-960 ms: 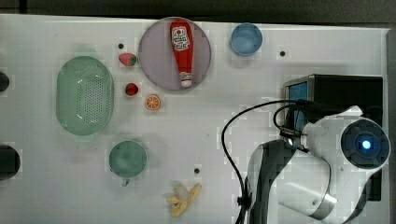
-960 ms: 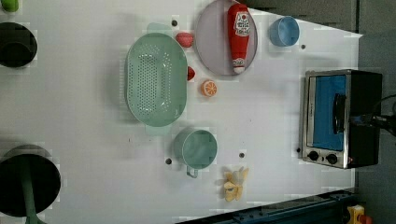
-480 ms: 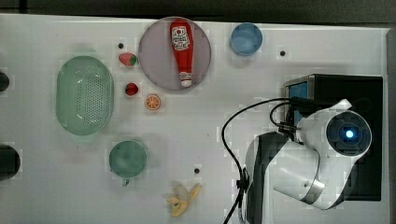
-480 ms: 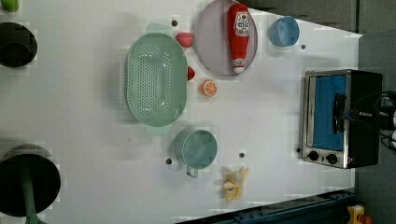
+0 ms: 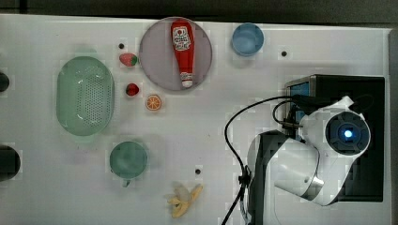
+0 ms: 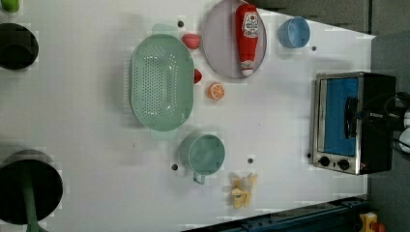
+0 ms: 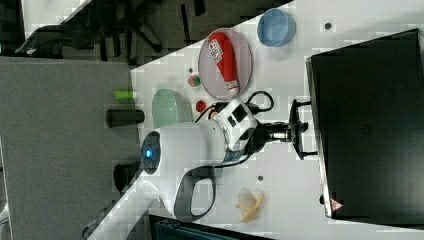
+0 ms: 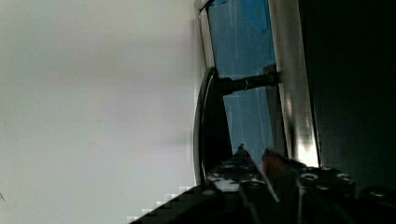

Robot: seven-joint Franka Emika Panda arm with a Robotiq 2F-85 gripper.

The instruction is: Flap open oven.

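The white arm (image 7: 200, 145) reaches level across the surface (image 5: 211, 122) toward the oven (image 6: 353, 121), its wrist turned so the end effector (image 7: 300, 131) points at the oven's front; in the right view the two dark fingers (image 7: 298, 109) stand apart along the front edge of the oven's black top, with a narrow gap between them; in the wrist view the fingertips sit right at the black bar handle (image 8: 210, 121), one on each side of it, the jaws narrowed around the bar, though whether they press it I cannot tell; the blue glass door (image 8: 243, 70) lies just behind the handle and looks upright against the silver frame; in the left view the oven stands at the left view's right edge of the surface, door facing the left view's left, knobs (image 6: 333, 163) below the glass; farther off lie a banana (image 5: 184, 199), a green cup (image 5: 128, 160), a green colander (image 5: 85, 95), and a plate (image 5: 159, 61) carrying a ketchup bottle (image 5: 183, 49); a blue bowl (image 5: 247, 39) sits beyond.
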